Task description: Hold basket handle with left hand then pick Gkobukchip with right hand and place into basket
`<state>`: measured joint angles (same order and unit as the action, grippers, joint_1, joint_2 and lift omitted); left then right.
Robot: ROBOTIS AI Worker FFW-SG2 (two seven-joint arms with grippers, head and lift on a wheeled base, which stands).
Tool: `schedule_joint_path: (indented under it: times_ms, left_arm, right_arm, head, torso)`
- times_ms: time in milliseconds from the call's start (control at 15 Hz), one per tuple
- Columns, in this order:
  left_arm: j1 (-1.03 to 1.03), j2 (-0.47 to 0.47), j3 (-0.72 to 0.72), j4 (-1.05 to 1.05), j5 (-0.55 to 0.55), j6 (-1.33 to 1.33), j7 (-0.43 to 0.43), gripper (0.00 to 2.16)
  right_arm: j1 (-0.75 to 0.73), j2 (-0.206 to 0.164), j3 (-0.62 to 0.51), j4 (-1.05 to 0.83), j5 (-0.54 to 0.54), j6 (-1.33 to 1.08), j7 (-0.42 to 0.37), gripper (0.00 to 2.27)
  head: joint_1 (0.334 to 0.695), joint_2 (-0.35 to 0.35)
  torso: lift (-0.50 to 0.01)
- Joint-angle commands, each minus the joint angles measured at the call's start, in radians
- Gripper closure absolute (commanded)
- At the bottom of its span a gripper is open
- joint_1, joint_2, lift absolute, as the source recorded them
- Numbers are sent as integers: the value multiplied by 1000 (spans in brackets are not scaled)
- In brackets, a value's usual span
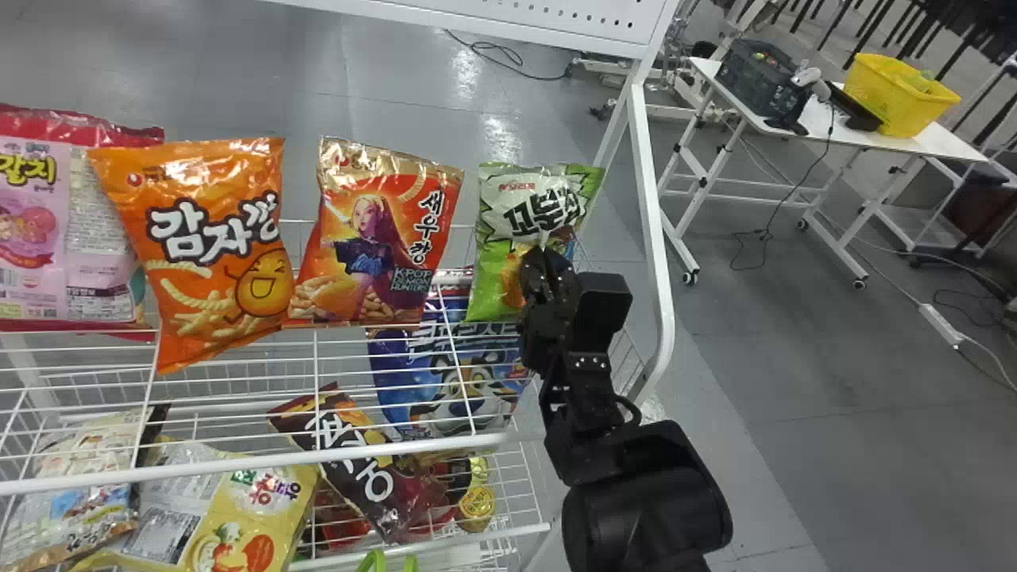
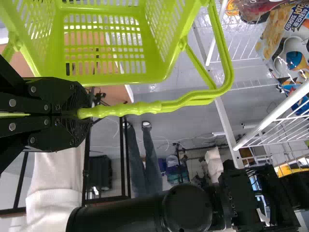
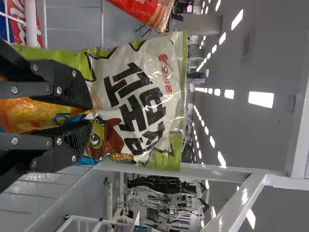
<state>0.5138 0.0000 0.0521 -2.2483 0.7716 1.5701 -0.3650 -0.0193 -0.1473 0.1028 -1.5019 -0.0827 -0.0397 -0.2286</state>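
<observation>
Right gripper (image 1: 545, 256): jaws pinched on front of Gkobukchip (image 1: 496, 208), upright, right of centre in head view | left gripper (image 2: 79, 113): jaws clamped on green basket handle (image 2: 188, 99) | red-orange snack bag (image 1: 377, 238): centre | yellow bin (image 1: 898, 99): upper right, on white table (image 1: 937, 139).

Space lies open above the green bag (image 1: 490, 266), between the red-orange bag (image 1: 369, 222) and the white post (image 1: 653, 214).

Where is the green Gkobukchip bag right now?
In the head view, the Gkobukchip bag is at the right end of the upper row, beside the orange-red bag, and the right pincer pinches its front.
</observation>
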Motion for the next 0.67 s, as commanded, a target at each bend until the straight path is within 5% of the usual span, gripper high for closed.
schedule_joint_path:
  times_ms: [0, 600]
  left_arm:
    - [0, -3, 0, -2, 0, 1, -2, 2115]
    - [-1, -3, -6, 0, 0, 1, -5, 2111]
  right_arm:
    - [9, 0, 1, -18, 0, -1, 0, 2007]
    - [147, -9, 20, -245, -20, 57, 0, 2007]
  head:
    - [695, -350]
    - [695, -350]
  torso:
    - [-31]
    - [-31]
